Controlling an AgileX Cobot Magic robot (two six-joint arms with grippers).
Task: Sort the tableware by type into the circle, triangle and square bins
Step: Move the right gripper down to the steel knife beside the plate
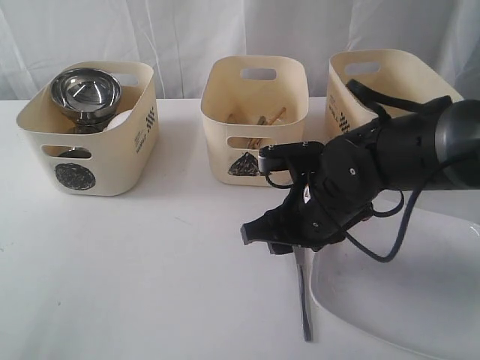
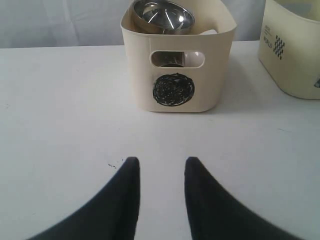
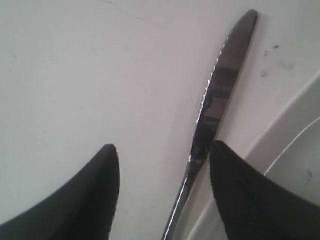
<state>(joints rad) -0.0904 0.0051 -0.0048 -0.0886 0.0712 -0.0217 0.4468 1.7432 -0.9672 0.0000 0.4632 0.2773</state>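
Observation:
A steel knife [image 1: 302,292] [image 3: 220,95] lies on the white table beside the large white square plate [image 1: 405,296] [image 3: 282,150]. My right gripper [image 1: 264,238] [image 3: 164,147] hangs low over the knife, open, with the knife's handle between its fingers and close to one of them. The circle bin [image 1: 112,161] [image 2: 177,65] holds a steel bowl [image 1: 85,94] [image 2: 162,15] stacked on white ware [image 1: 118,120]. Wooden chopsticks [image 1: 266,120] lie in the triangle bin [image 1: 255,150]. The square bin [image 1: 375,82] stands at the back right. My left gripper [image 2: 161,161] is open over bare table, facing the circle bin.
The three bins stand in a row along the back of the table before a white curtain. The right arm's black body [image 1: 390,157] and its cable [image 1: 390,247] reach over the plate. A second bin's side [image 2: 292,50] shows in the left wrist view.

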